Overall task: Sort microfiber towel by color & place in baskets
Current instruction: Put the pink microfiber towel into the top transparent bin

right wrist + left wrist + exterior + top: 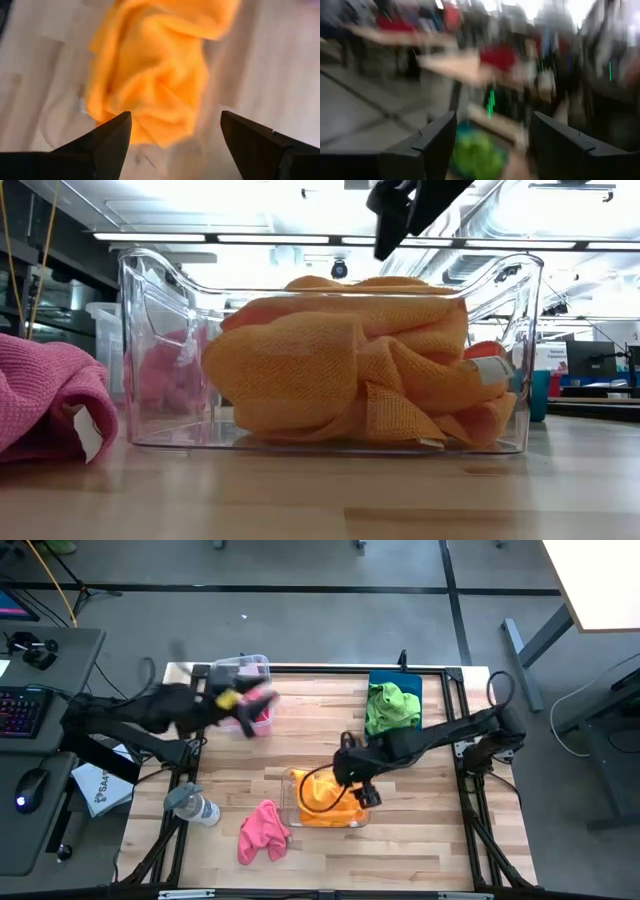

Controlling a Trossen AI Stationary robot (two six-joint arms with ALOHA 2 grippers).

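Note:
Orange towels (pixel 322 795) lie heaped in a clear basket (pixel 150 310) at the table's middle. My right gripper (pixel 362 790) hangs open and empty just above them; in the right wrist view (pixel 175 140) the orange cloth (pixel 150 70) lies below its fingers. My left gripper (pixel 252 705) is open and empty over the clear basket (pixel 250 668) at the far left, which holds pink cloth (pixel 262 720). A green towel (pixel 392 705) lies in the blue basket (pixel 410 680) at the far edge. A loose pink towel (pixel 263 830) lies on the table near the front.
A grey-capped clear bottle (pixel 195 805) lies on the table at the left, near the loose pink towel. The black frame rails (pixel 470 790) run along the table's sides. Bare wood (pixel 420 840) lies at the near right.

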